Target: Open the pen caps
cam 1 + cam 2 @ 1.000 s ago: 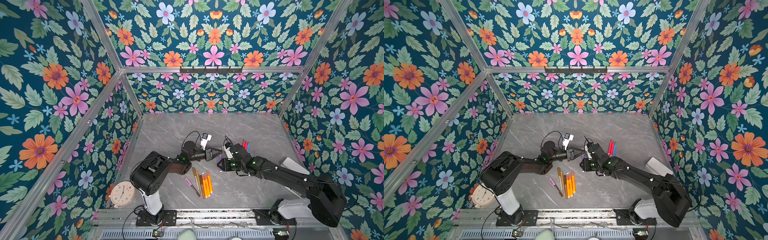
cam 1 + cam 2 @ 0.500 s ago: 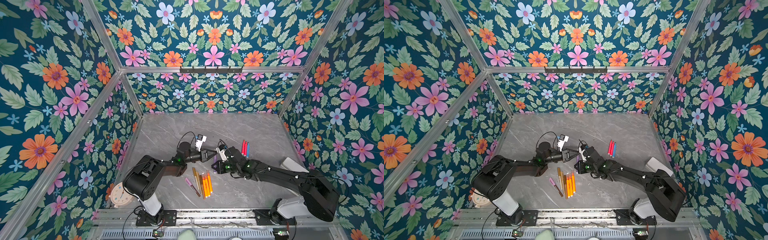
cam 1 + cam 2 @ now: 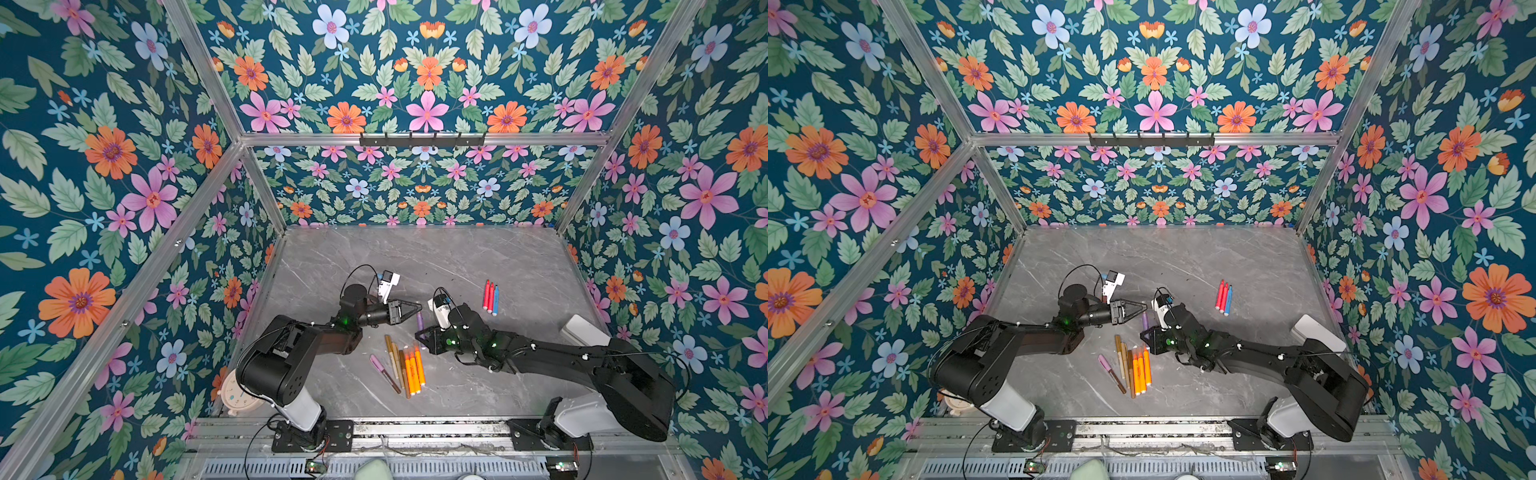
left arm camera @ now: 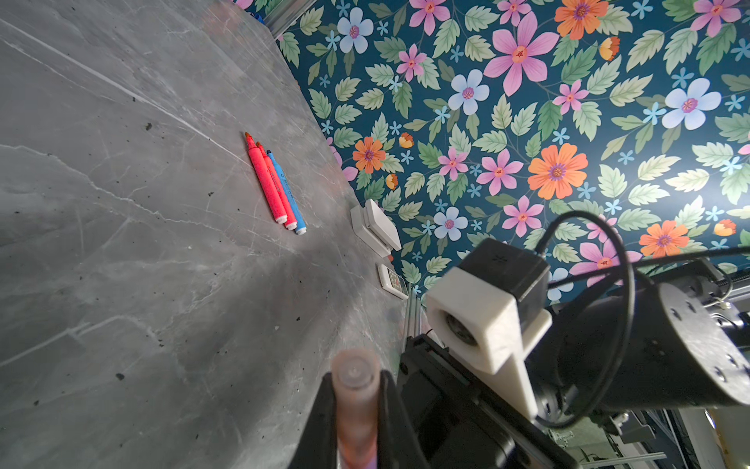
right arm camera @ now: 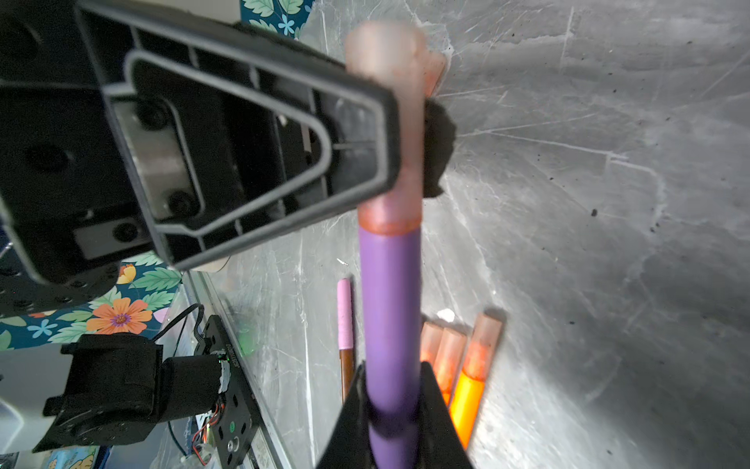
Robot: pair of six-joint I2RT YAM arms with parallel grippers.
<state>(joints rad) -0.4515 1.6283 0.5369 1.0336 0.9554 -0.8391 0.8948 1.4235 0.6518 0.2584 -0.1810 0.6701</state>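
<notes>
Both our arms stretch low and meet over the table (image 3: 498,257). Our left pincer (image 3: 418,308) is clamped on the pale cap (image 5: 409,122), seated on the purple pen (image 5: 389,304); our right pincer (image 3: 421,332) grips its barrel.

on the table (image 3: 415,257), a pen cluster (image 3: 409,368) lies front-left of three pens (image 3: 491,297).

The left arm (image 3: 286,357) and right arm (image 3: 548,353) are built of black links on white base segments (image 3: 301,409), bolted to black plates (image 3: 336,440). Green lights (image 3: 344,321) are shown at the joints. White-mounted black cameras (image 4: 487,300) with looped black cables (image 4: 628,284) are carried at the wrists. Fingers (image 5: 243,142) are black, ribbed, triangular.
</notes>
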